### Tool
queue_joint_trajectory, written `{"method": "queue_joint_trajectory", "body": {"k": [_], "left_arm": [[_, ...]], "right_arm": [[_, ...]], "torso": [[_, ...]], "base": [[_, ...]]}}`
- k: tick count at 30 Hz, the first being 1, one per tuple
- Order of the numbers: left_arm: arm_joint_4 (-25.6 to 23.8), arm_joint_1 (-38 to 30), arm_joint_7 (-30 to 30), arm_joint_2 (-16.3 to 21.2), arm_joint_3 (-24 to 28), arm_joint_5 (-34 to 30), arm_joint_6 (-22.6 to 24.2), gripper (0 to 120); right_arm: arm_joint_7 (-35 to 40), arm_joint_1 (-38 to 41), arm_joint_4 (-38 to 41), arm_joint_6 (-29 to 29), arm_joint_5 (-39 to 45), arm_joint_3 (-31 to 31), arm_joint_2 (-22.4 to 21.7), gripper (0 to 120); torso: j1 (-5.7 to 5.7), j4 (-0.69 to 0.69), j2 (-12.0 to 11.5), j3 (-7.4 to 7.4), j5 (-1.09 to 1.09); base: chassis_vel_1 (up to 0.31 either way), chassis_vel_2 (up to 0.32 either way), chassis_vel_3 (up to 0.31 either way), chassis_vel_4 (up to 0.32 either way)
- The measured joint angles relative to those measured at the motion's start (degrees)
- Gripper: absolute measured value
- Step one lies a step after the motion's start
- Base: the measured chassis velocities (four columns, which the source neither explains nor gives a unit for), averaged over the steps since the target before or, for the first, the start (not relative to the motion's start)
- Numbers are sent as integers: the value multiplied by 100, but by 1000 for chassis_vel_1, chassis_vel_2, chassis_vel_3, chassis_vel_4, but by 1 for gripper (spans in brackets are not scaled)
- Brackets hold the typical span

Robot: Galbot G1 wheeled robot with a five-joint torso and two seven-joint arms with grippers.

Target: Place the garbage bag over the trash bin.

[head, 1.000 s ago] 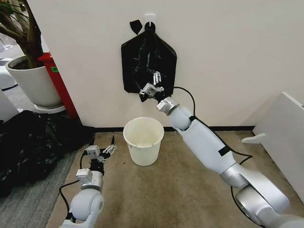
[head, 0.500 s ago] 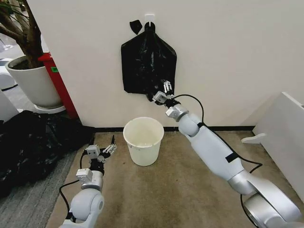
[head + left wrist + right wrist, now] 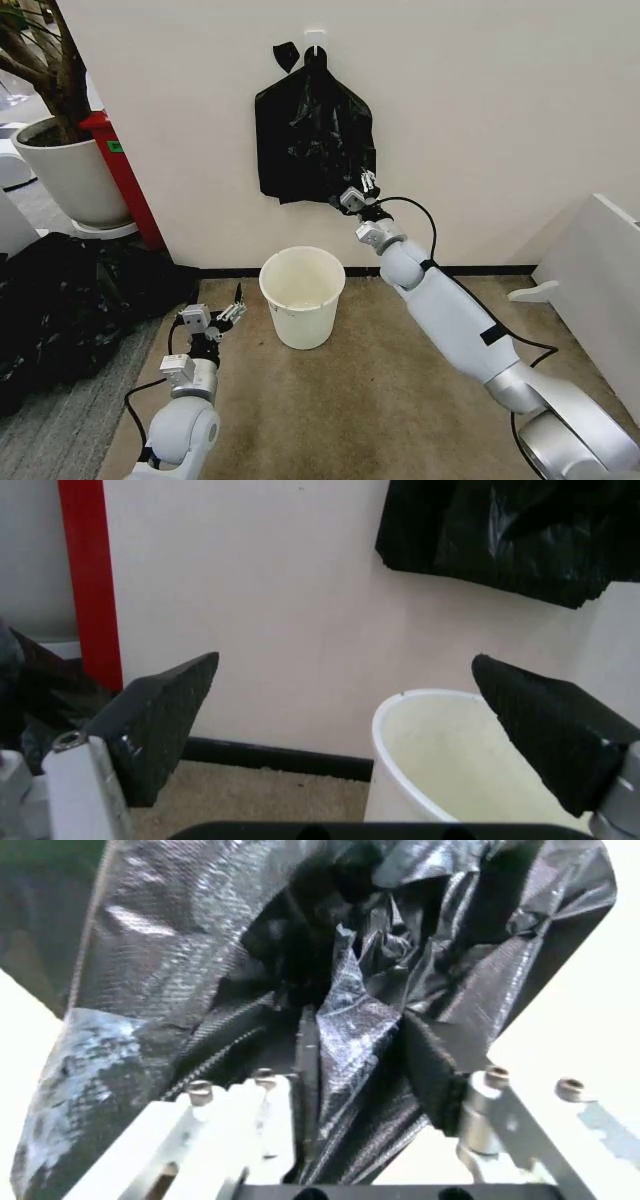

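While the left arm sits low at the near left, the right arm is stretched up to the far wall. Right gripper (image 3: 362, 190) is at the lower right corner of the garbage bag (image 3: 312, 140), which hangs flat against the wall from a white hook (image 3: 315, 38).

Right wrist view: the fingers (image 3: 275, 1121) are apart by a moderate gap, with a fold of the bag's glossy black film (image 3: 345, 1020) running down between them. Film touches the inner face of at least one finger. Can't tell whether the jaws are actually pinching it or just straddling it; not fully closed either way.

Bag is wrinkled, wide at the bottom, gathered to a point at the hook. Its lower edge is well above the bin.

Trash bin (image 3: 302, 296) stands upright on the carpet (image 3: 380, 400), near the wall, below the bag and slightly left of the right gripper. Interior looks bare, cream-white.

Left gripper (image 3: 226, 312) hovers low, just left of the bin, not touching it. Left wrist view: both black pads (image 3: 160, 720) spread wide, nothing between them, bin rim (image 3: 430, 705) ahead of it.

Far left: a white plant pot (image 3: 68, 175), a red post (image 3: 118, 165), and a heap of black plastic sheeting (image 3: 70, 300) on the floor. White panel (image 3: 600, 290) at the right edge.
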Motion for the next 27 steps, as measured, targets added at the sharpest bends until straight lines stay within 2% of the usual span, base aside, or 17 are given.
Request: {"method": "queue_joint_trajectory", "body": {"k": [1, 4, 7, 10, 12, 13, 14, 16, 17, 18, 20, 24, 25, 27], "left_arm": [[0, 0, 0, 0, 0, 0, 0, 100], [-60, -25, 7, 49, 5, -97, -26, 100], [-123, -124, 175, 202, 29, -302, -181, 100], [-141, -225, 389, 377, 63, -488, -351, 100], [-146, -387, 618, 659, 126, -734, -553, 100], [-147, -532, 771, 930, 183, -924, -669, 100], [-147, -608, 829, 1055, 208, -1013, -705, 100], [-110, -948, 1044, 1555, 279, -1296, -817, 100], [-110, -948, 1044, 1555, 279, -1296, -817, 100], [-10, -1392, 1216, 2010, 339, -1504, -879, 100], [220, -2096, 1506, 2509, 463, -1734, -998, 100], [706, -3114, 1746, 2893, 1035, -1889, -1071, 100], [706, -3114, 1746, 2893, 1035, -1889, -1071, 100], [1000, -3688, 1753, 2958, 1502, -1948, -1032, 100]], "right_arm": [[0, 0, 0, 0, 0, 0, 0, 26], [179, -24, 98, -33, 215, -21, -15, 12], [379, -84, 329, 76, 869, -87, -37, 0], [453, -123, 504, 211, 1338, -125, -44, 0], [477, -157, 699, 380, 1990, -180, -62, 0], [477, -178, 854, 521, 2554, -225, -72, 0], [474, -184, 902, 570, 2729, -236, -74, 0], [403, -201, 1086, 798, 3471, -289, -71, 0], [403, -201, 1086, 798, 3471, -289, -71, 0], [297, -213, 1201, 960, 3985, -314, -47, 0], [173, -208, 1268, 1149, 4489, -346, 42, 0], [53, -138, 1286, 1315, 4958, -390, 223, 0], [53, -138, 1286, 1315, 4958, -390, 223, 0], [18, -136, 1287, 1349, 5005, -387, 252, 0]], "torso": [[0, 0, 0, 0, 0], [0, 0, 0, 0, 0], [0, 0, 0, 0, -1], [0, 0, 0, 0, -1], [0, 0, 0, 0, -1], [0, -1, 0, 0, -2], [0, 0, 0, 0, -3], [0, 0, 0, 0, -3], [0, 0, 0, 0, -3], [0, 0, 0, 0, -2], [0, -3, 0, 0, -1], [0, 3, 0, 0, -4], [0, 3, 0, 0, -4], [0, 3, 0, 1, -1]], "base": [[0, 0, 0, 0], [0, 0, 0, 0], [0, 0, 0, 0], [0, 0, 0, 0], [0, 0, 0, 0], [0, 0, 0, 0], [0, 0, 0, 0], [0, 0, 0, 0], [0, 0, 0, 0], [0, 0, 0, 0], [0, 0, 0, 0], [0, 0, 0, 0], [0, 0, 0, 0], [0, 0, 0, 0]]}}
